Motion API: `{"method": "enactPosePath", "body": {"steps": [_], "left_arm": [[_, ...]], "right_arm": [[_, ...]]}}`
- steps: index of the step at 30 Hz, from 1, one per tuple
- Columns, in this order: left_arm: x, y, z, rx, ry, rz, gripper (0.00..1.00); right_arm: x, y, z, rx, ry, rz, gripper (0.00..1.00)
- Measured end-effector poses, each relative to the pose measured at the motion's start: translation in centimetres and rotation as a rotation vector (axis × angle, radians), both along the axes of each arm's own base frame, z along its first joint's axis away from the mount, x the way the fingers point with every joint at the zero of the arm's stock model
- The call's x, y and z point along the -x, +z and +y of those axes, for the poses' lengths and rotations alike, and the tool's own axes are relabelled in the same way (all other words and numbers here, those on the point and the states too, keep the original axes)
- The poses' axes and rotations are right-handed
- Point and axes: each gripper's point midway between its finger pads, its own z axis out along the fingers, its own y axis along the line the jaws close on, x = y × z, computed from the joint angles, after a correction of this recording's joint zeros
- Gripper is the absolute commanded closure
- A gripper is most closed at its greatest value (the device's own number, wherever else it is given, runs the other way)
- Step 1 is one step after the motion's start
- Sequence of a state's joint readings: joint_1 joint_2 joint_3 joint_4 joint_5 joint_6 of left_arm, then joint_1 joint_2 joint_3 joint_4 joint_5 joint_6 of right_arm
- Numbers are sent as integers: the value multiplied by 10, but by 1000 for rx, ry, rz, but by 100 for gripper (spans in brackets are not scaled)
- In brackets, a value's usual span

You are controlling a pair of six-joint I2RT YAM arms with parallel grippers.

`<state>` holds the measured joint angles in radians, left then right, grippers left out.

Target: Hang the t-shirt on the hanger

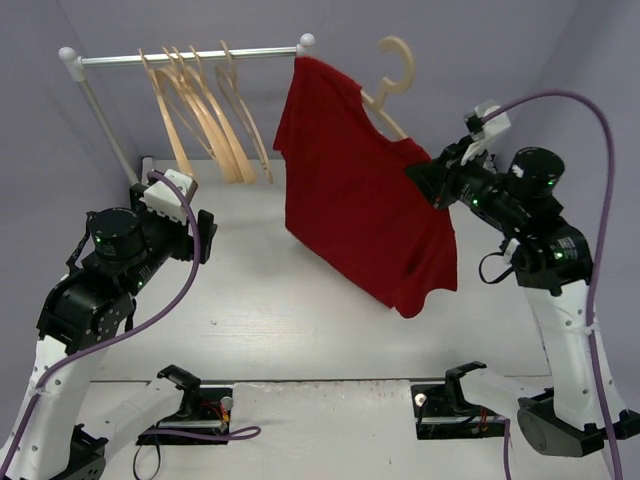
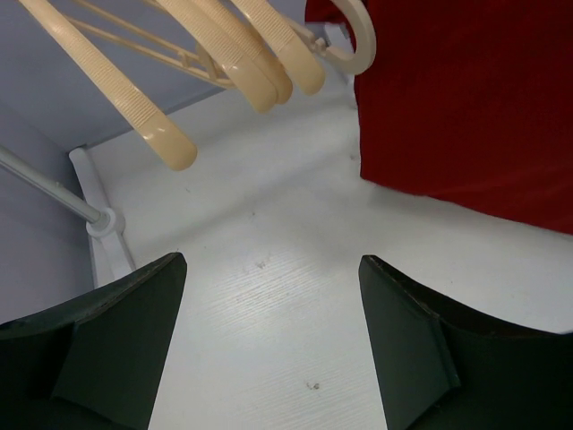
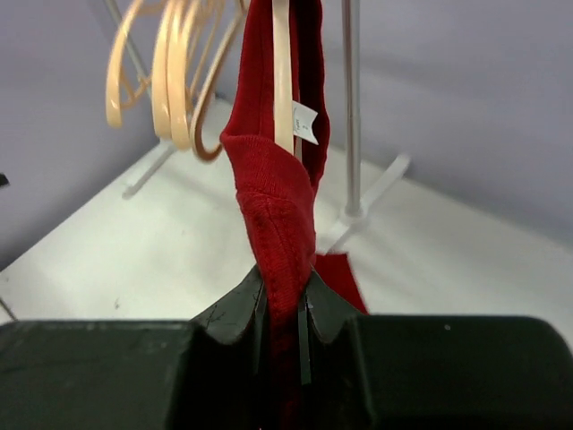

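Note:
The dark-red t-shirt (image 1: 360, 200) hangs in the air, draped over a pale wooden hanger whose hook (image 1: 396, 64) sticks up above the collar. My right gripper (image 1: 428, 178) is shut on the shirt's right shoulder. In the right wrist view the fingers (image 3: 285, 300) pinch the red cloth (image 3: 273, 206), and the hanger's wooden arm (image 3: 283, 81) shows inside it. Whether the jaws also hold the hanger arm is hidden. My left gripper (image 1: 200, 235) is open and empty above the table, left of the shirt (image 2: 466, 98); its jaws (image 2: 273, 269) stand wide apart.
A white-and-metal rail stand (image 1: 190, 57) stands at the back left with several identical hangers (image 1: 205, 115) on it. The shirt's upper corner lies near the rail's right end knob (image 1: 306, 42). The stand's foot (image 2: 103, 224) and hanger ends (image 2: 242, 54) show ahead of the left gripper.

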<state>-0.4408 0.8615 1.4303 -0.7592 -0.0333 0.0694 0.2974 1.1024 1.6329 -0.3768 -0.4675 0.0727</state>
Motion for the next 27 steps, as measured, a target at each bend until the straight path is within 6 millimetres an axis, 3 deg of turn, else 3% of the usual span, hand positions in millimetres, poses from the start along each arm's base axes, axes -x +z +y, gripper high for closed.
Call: {"method": "enactPosePath", "body": {"steps": [7, 11, 15, 20, 27], "left_arm": [[-1, -12, 2, -7, 17, 24, 27], [-2, -19, 3, -7, 30, 44, 27], [-4, -28, 6, -19, 54, 60, 27], [-5, -36, 13, -33, 90, 70, 27], [-2, -57, 24, -60, 143, 98, 27]], "right_arm": [[-14, -116, 11, 6, -19, 270, 100], [-16, -146, 27, 24, -20, 326, 100], [-25, -146, 63, 50, 14, 291, 100], [-46, -129, 104, 60, 30, 242, 100], [-100, -82, 138, 21, -14, 131, 100]]}}
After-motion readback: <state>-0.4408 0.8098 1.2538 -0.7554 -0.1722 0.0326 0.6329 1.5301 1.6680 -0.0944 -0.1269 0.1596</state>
